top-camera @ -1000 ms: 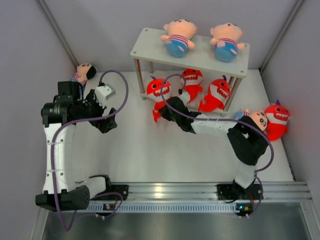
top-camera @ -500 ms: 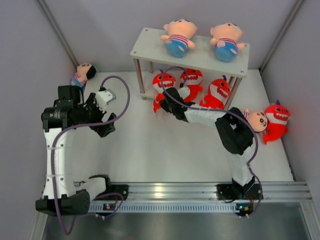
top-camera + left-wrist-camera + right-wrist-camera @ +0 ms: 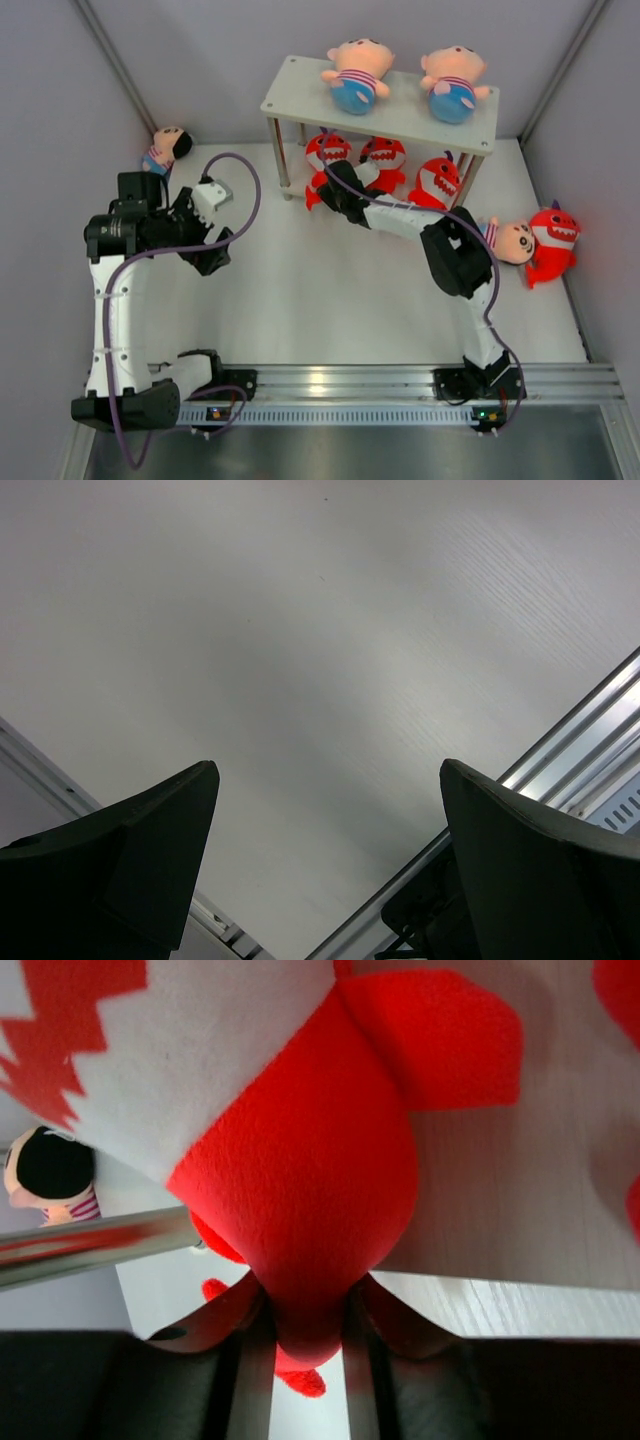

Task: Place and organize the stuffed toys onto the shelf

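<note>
The shelf (image 3: 400, 115) stands at the back with two peach dolls (image 3: 355, 72) (image 3: 453, 82) lying on its top board. Three red sharks sit on the lower tier: left (image 3: 328, 152), middle (image 3: 384, 160), right (image 3: 437, 182). My right gripper (image 3: 335, 185) reaches in at the shelf's left front corner. In the right wrist view its fingers (image 3: 305, 1330) press on the tail end of the left shark (image 3: 310, 1180), which rests on the pale lower board (image 3: 500, 1210). My left gripper (image 3: 330, 780) hangs open over bare table, holding nothing.
A doll (image 3: 165, 148) lies at the far left by the wall, behind my left arm. Another doll (image 3: 512, 240) and a red shark (image 3: 552, 240) lie at the right wall, beside my right elbow. A silver shelf leg (image 3: 90, 1245) passes just left of the right fingers.
My right arm has carried the red shark back, from the table in front of the shelf onto its lower tier. The left arm has barely shifted.
</note>
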Robot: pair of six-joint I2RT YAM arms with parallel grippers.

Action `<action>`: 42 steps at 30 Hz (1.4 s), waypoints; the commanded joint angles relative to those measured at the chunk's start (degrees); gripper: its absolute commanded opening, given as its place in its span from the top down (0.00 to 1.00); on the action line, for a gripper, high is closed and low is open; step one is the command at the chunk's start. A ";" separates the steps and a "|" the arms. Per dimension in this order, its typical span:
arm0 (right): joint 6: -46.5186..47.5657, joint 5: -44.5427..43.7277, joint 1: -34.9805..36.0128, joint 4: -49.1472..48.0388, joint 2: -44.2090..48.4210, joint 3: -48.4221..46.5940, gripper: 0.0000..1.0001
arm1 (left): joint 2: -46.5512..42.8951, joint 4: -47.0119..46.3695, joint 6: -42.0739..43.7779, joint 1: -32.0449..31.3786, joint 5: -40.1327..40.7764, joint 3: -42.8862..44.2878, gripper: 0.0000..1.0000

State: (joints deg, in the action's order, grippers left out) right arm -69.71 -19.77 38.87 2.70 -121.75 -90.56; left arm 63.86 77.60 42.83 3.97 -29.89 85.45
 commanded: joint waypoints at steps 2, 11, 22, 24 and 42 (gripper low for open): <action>2.91 -0.71 -1.43 -0.85 -2.08 -7.16 0.68 | -0.84 2.82 0.77 -0.10 0.18 -0.81 0.02; 3.09 0.87 -1.96 -2.17 0.19 -4.54 0.41 | -1.19 2.82 0.77 -0.10 0.27 -1.07 0.02; 4.41 2.19 1.37 -10.08 8.11 6.61 0.28 | -1.63 2.82 0.94 -0.10 0.36 -1.07 0.02; 4.24 2.80 1.82 -11.83 10.04 8.46 0.28 | -1.72 2.82 0.85 -0.10 0.10 -0.90 0.02; 31.04 3.34 11.49 11.93 44.38 39.83 0.26 | -5.14 -8.07 -9.60 -0.01 8.08 -13.02 0.02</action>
State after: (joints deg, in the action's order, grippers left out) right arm -45.43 -14.13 50.89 3.09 -85.89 -55.48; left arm 60.84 75.05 36.93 3.97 -25.47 74.11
